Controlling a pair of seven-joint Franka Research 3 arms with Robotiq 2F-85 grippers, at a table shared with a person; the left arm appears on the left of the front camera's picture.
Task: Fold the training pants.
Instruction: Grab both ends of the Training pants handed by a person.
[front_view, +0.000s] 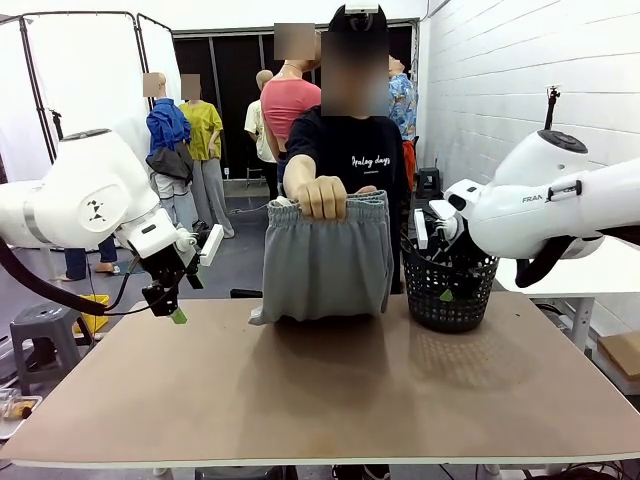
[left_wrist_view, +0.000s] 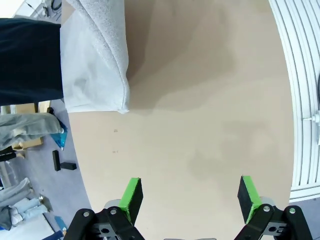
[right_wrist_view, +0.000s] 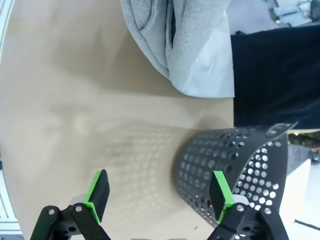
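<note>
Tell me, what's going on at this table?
A person's hand holds grey training pants up by the waistband at the far side, their lower end touching the table. The left gripper and right gripper both hang open above the table, holding nothing. A black basket stands beside the pants.

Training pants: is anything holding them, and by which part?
The person's hand holds the training pants by the waistband; left gripper and right gripper are open, empty.
</note>
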